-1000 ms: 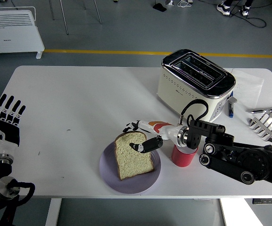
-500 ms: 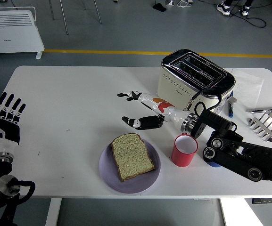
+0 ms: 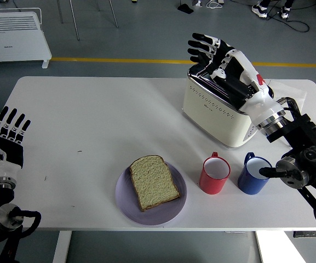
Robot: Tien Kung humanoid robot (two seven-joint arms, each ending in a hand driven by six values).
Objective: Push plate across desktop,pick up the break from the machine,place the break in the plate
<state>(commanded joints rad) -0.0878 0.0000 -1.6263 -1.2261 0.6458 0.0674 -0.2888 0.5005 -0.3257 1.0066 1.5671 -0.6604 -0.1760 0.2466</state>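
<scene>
The bread (image 3: 154,180) lies flat on the plate (image 3: 126,203), my right hand (image 3: 227,64) is spread and empty over the toaster (image 3: 218,109), so I could knock that or the blue mug (image 3: 215,175).

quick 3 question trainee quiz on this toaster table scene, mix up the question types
1. True or false: the bread slice lies on the purple plate.
2. Which mug stands nearer the plate? A) red mug B) blue mug
3. Fill in: the right hand is raised, fingers spread, over the ____.

Key: 1 true. 2 A. 3 toaster. The left hand rests open at the table's left edge.
</scene>
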